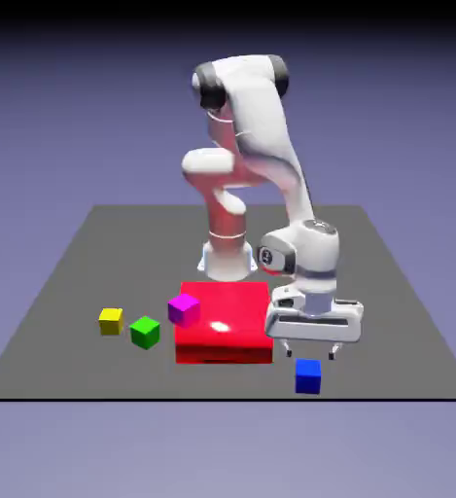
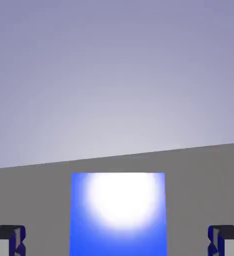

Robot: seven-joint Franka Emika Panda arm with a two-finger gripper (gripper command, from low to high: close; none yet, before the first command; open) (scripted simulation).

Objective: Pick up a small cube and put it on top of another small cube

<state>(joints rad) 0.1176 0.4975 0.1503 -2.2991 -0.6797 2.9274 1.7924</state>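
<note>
Your gripper (image 1: 311,351) hangs low over the near part of the table (image 1: 76,292) with its fingers (image 1: 287,347) pointing down and spread as wide as they go, holding nothing. In the hand view the two grey fingertips (image 2: 6,240) sit at the bottom corners, far apart, and the blue cube (image 2: 117,215) fills the space between them without touching either one. In the exterior view the blue cube (image 1: 308,375) rests on the table just below the fingertips, close to the table's near edge, and you can see a gap between it and the gripper. It sits flat on one face; being a cube, it has no long axis, and in the hand view one bright face looks square-on to the camera with its edges running straight up and down. Just beside the gripper, on the exterior view's left, lies the large flat red block (image 1: 224,324), whose near right corner comes close to the hand but does not reach the blue cube. A magenta cube (image 1: 183,308) sits on the red block's left corner. Further to the exterior view's left, on the bare table, a green cube (image 1: 145,332) and a yellow cube (image 1: 111,320) stand near each other, well apart from the blue one.
</note>
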